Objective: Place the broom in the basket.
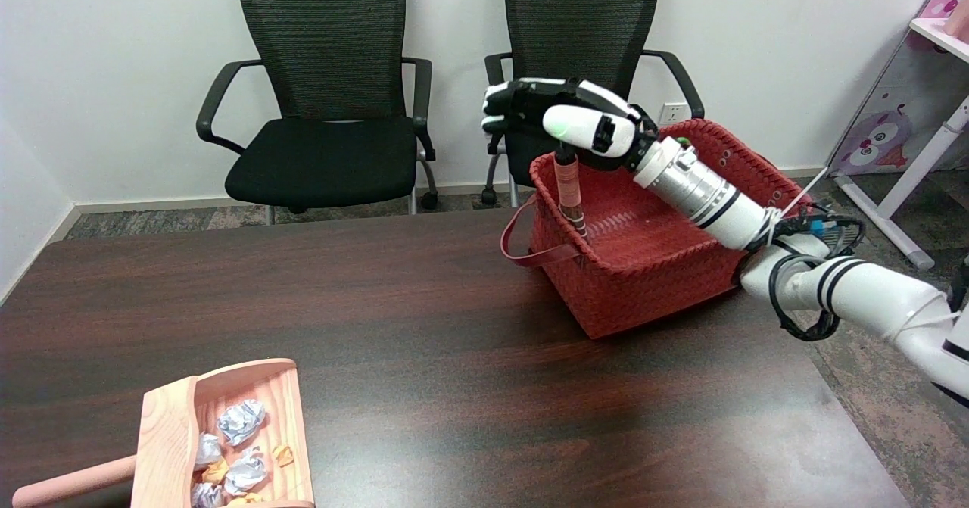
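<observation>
Right hand (564, 122) open at the upper end of the broom (568, 184), over it from above, knuckles toward the chairs. Stands directly beneath the palm, long axis close to upright, leaning only slightly so that the lower end sits a little right of the top. Reaches down inside the basket (651, 296), just beside its left wall — touching that wall or merely close, cannot tell. Lower tip already below the rim; whether it rests on the basket floor is hidden by the weave.

Judged from this, turns on one relation: broom below the hand and over the basket's left corner, so simply drawing the open hand away should leave it inside. Risks tipping leftward over the rim while so near that wall — safer nudged right, toward the middle.

Outward from there: red strap (515, 241) looping from the basket's left side onto the dark table (416, 326). Well apart at the near left, wooden dustpan (170, 425) holding crumpled paper balls (241, 421). Beyond the far edge, two black office chairs (325, 144). Nothing between hand and basket to obstruct.
</observation>
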